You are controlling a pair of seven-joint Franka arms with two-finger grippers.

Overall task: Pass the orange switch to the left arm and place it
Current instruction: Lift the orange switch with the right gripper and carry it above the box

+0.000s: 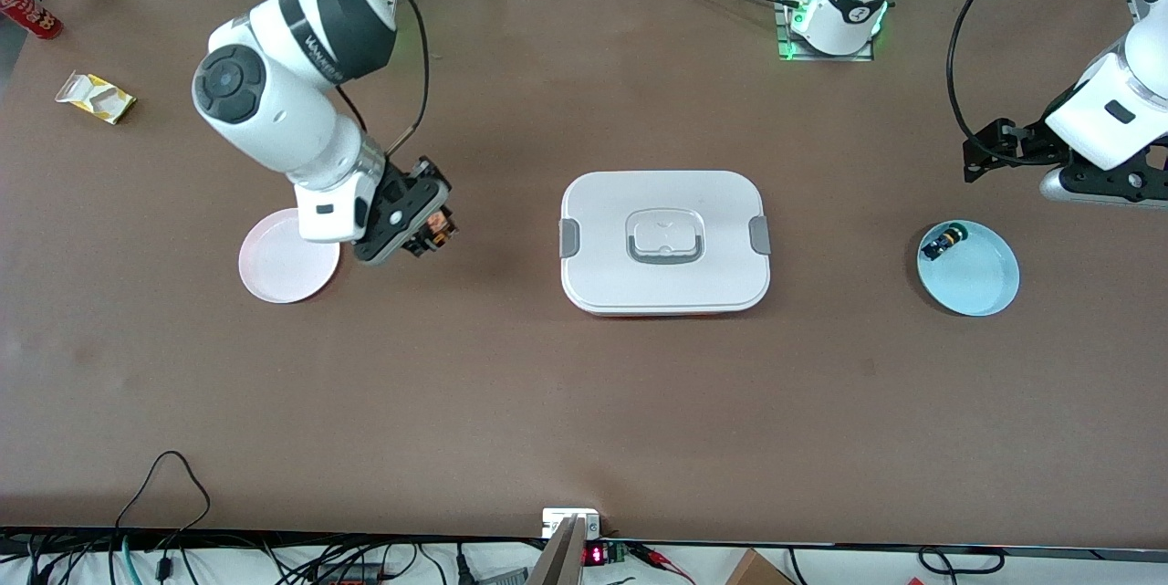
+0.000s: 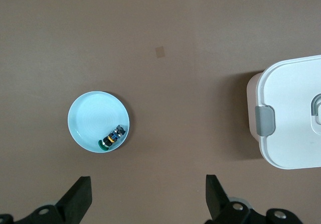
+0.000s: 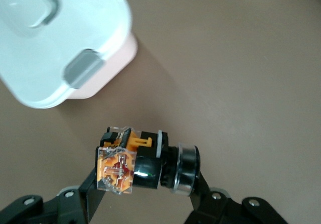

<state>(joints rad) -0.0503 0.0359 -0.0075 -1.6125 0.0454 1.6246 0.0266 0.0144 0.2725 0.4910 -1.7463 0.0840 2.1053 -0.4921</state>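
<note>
We see the brown table (image 1: 547, 402) bearing, at its middle, the white box (image 1: 664, 243), lid on and grey side clips shut. The right arm (image 1: 292, 101) reaches down from its base at the table's edge; the left arm (image 1: 1109, 110) waits over its own end of the table. Toward the right arm's end lies a pink plate (image 1: 278, 270); toward the left arm's end lies a pale blue plate (image 1: 976, 279), which holds a small blue-black switch (image 1: 943, 243) with a green tip near its rim. The right gripper (image 1: 429, 234) hangs over bare table between the pink plate and the box, its jaws clamped on the orange switch (image 3: 143, 164), which lies crosswise between the fingers. The left gripper (image 2: 148, 196) hangs above the table near the blue plate, jaws wide apart and holding nothing.
</note>
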